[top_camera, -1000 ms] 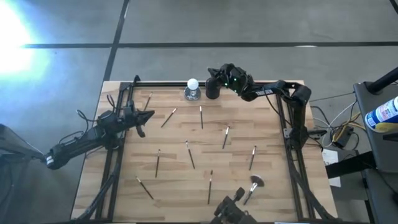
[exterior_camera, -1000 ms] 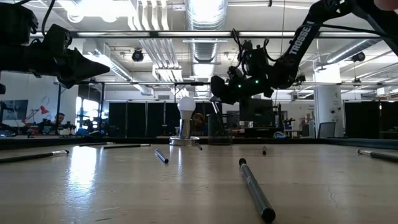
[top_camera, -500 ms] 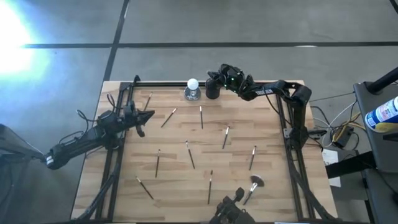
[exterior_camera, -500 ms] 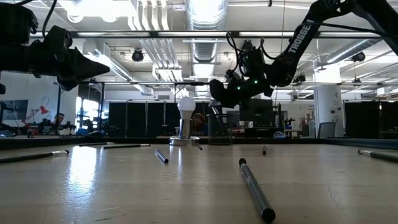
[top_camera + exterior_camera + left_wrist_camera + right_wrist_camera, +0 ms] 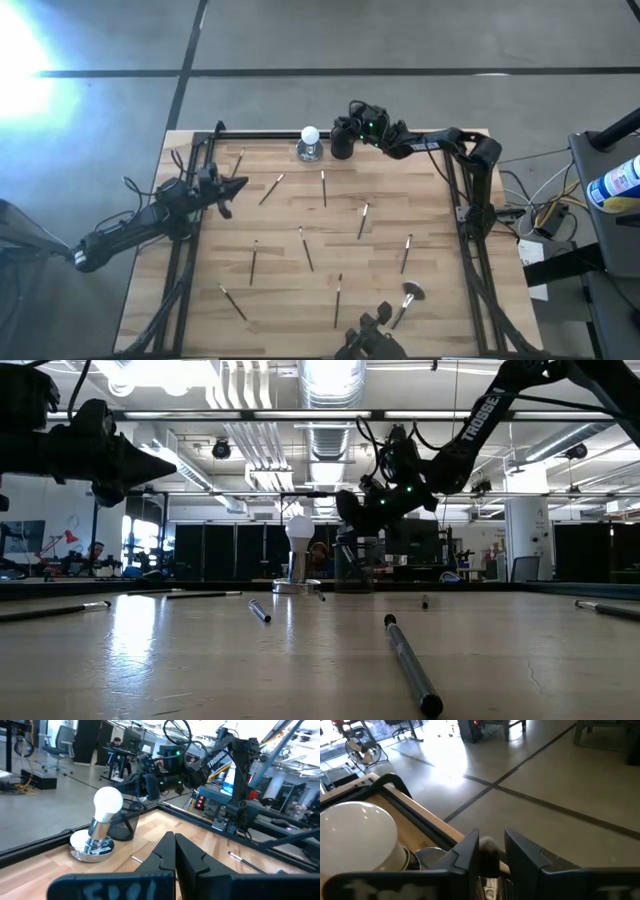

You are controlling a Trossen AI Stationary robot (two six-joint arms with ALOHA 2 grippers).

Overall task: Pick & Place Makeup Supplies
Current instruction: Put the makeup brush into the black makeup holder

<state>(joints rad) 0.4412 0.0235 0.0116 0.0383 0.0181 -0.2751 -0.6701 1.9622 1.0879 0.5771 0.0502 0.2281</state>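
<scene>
One brush [image 5: 488, 854] was loose in my opening R gripper [image 5: 351, 127], bristles poking past the fingertips, basically right above the cup [image 5: 341, 147]. L gripper [image 5: 233, 186] was pinched shut on nothing, way off by the left edge.

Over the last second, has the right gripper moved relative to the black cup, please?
Yes. In the high view the right gripper has lowered a little over the black cup beside the white ball.

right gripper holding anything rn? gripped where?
Right gripper: nothing, just let go of a makeup brush above the black cup. Left gripper: shut, empty.
</scene>
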